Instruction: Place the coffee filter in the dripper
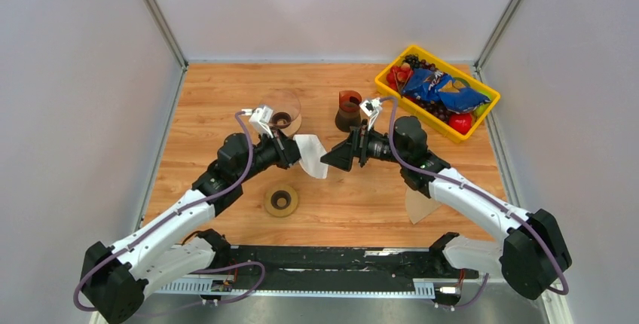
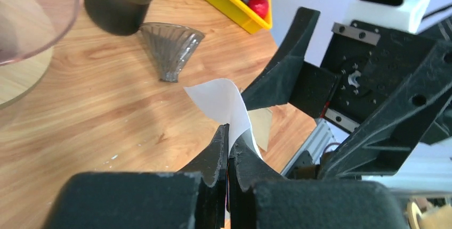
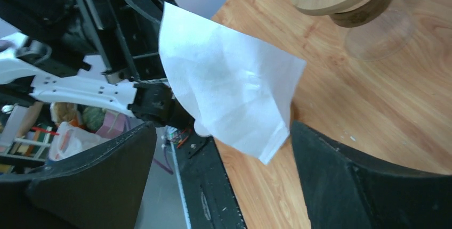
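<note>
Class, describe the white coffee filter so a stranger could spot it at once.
Find the middle of the wooden table. There the white coffee filter is pinched in the left gripper. Unlike the brown filter lying by the right arm, it is white and held up.

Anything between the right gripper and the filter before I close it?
Nothing. The right wrist view shows the white filter hanging in the gap of the open right gripper, with only air between it and either finger. The left gripper pinches it.
</note>
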